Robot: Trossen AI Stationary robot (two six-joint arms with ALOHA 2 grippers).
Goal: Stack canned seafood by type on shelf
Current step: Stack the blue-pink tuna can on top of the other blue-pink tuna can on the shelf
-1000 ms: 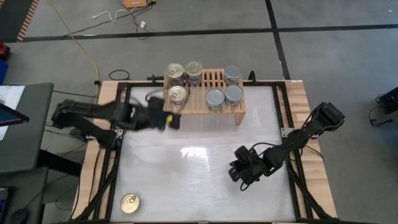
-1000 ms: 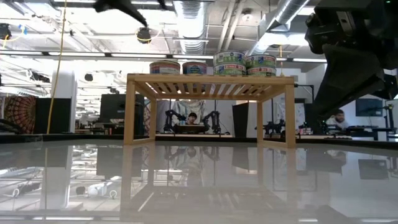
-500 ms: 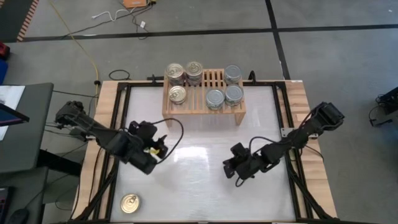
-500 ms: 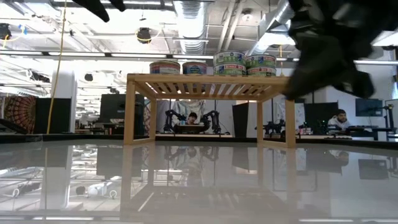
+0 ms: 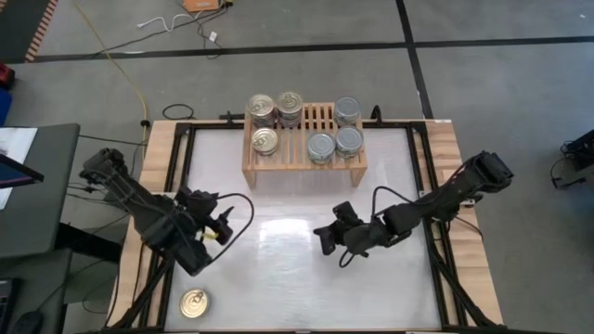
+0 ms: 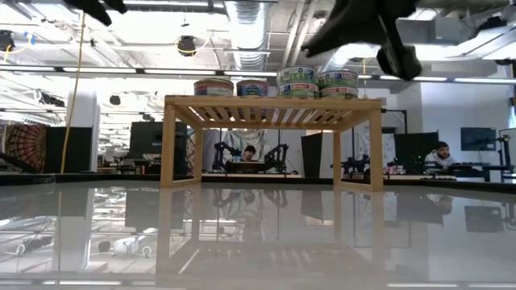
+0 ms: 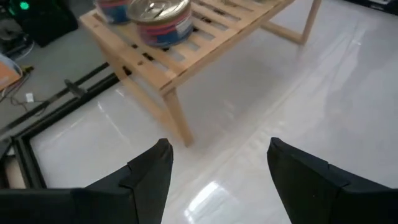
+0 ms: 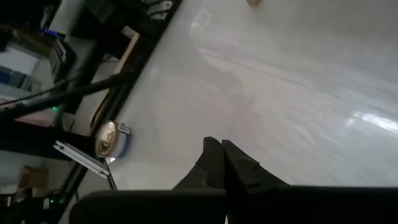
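The light-wood shelf (image 5: 304, 153) stands on its legs at the far middle of the table. On its slats rest canned seafood tins: three gold-topped ones (image 5: 265, 141) at its left, three silver-topped ones (image 5: 321, 147) at its right. One more gold-topped tin (image 5: 193, 302) lies flat near the table's near left corner, also in the right wrist view (image 8: 111, 138). My left gripper (image 5: 215, 221) hovers open over the left part of the table, pointing toward the shelf (image 7: 186, 43). My right gripper (image 5: 322, 239) hangs shut above the table's middle, pointing toward the loose tin.
The white tabletop (image 5: 297, 278) has a black frame rail (image 5: 176, 186) along its sides. A wide stretch of bare table lies between the shelf and the near edge. People sit at desks in the room beyond (image 6: 439, 153).
My left gripper has swung from the shelf's left end toward the table's near left, sinking a little and rolling; it stays open and holds nothing. My right gripper has risen and gone toward the table's left. The tins have kept their places.
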